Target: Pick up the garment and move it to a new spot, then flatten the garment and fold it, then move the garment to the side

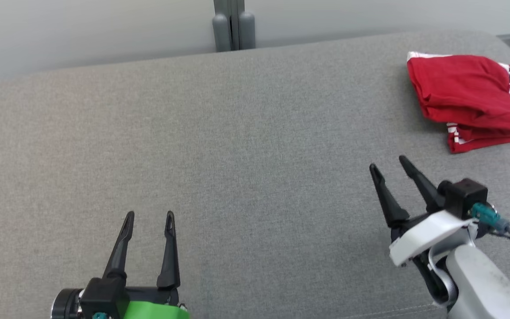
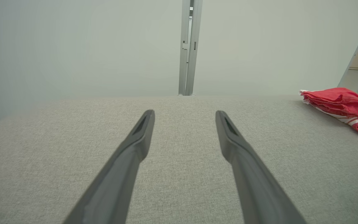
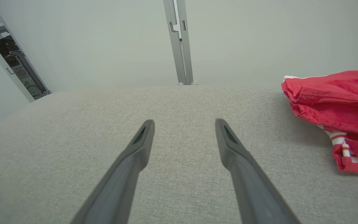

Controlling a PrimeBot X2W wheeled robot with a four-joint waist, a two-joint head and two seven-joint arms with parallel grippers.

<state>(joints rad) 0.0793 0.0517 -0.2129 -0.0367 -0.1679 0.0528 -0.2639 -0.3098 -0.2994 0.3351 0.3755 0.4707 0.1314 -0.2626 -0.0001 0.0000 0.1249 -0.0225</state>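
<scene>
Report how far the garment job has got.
Done, by the look of it: the red garment lies folded at the right side of the grey surface. In hand: nothing; the left gripper and right gripper are open, empty, apart from it. Remaining: apparently nothing.

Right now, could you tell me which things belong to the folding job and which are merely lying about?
Job: red garment, roughly folded; grey cushioned surface under it.
Lying about: grey post behind the surface; dark shelving off to the side.
</scene>
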